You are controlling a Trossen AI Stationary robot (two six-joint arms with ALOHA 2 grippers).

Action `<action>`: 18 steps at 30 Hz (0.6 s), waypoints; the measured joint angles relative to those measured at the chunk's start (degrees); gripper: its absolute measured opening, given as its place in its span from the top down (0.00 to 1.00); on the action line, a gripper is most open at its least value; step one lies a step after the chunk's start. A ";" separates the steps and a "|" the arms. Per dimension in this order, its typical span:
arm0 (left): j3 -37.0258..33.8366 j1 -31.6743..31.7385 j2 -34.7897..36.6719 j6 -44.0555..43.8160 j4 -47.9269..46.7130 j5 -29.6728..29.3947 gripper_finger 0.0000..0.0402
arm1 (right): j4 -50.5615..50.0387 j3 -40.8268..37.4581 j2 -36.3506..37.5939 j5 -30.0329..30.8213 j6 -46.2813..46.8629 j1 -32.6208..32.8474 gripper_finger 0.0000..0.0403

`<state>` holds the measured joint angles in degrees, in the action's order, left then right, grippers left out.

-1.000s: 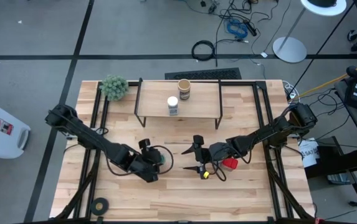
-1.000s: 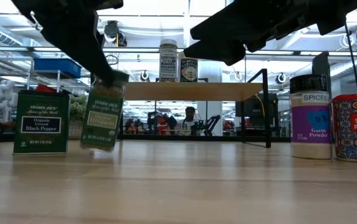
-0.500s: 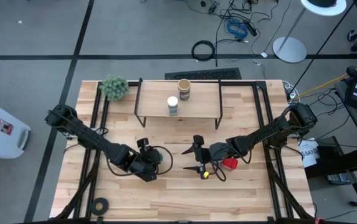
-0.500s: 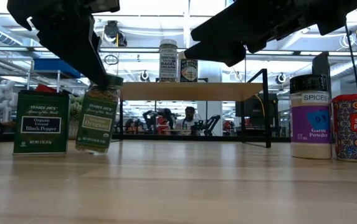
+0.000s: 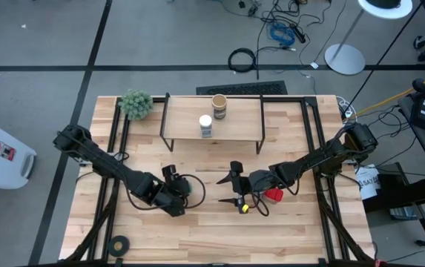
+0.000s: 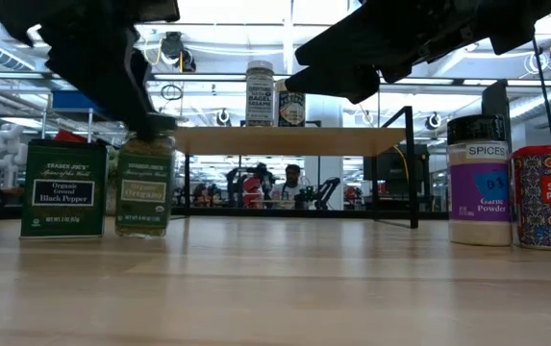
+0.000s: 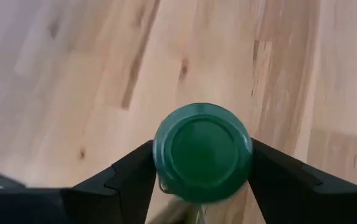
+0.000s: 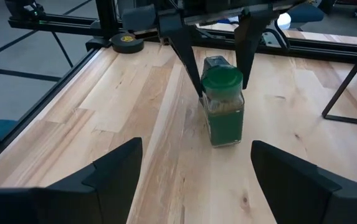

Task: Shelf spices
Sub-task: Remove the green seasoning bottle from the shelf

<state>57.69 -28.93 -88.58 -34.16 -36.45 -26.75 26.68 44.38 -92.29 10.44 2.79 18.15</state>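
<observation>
My left gripper (image 5: 179, 188) is opening around the green-lidded oregano jar (image 6: 145, 186), which stands upright near the table's middle. Just left of it stands the dark square black-pepper tin (image 6: 62, 187). My right gripper (image 5: 231, 189) hangs open above the table to the jar's right, its fingers wide apart and pointing at the jar (image 8: 223, 109). A black-lidded garlic jar (image 6: 477, 181) and the red paprika tin (image 6: 549, 197) stand under the right arm. On the shelf (image 5: 212, 136) stand a white-lidded jar (image 5: 205, 124) and the tan cylinder (image 5: 219, 106). My left gripper is letting go of the jar's green lid (image 7: 203, 152), its two fingers (image 7: 134, 177) opening, one on each side of the rim. The fingers come from above, slanting down. The jar is upright with its base (image 6: 143, 232) on the table.
The fuzzy green plant ball (image 5: 136, 104) sits at the far left corner by the shelf's left leg. A black tape roll (image 5: 119, 242) lies at the near left edge. Black rails run along both table sides. Bare wood lies between the shelf and the grippers.
My left gripper has moved down and a little toward the table's left, now opening around the lid. The oregano jar, lifted and tilted a second ago, has come upright and now stands on the table beside the black-pepper tin.
</observation>
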 joint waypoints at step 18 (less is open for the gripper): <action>-0.11 0.03 -0.17 -0.04 -1.39 1.48 0.38 | -0.02 -0.02 0.00 0.00 0.00 0.00 0.28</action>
<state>57.58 -28.91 -88.75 -34.20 -37.85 -25.28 26.65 44.36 -92.29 10.44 2.79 18.15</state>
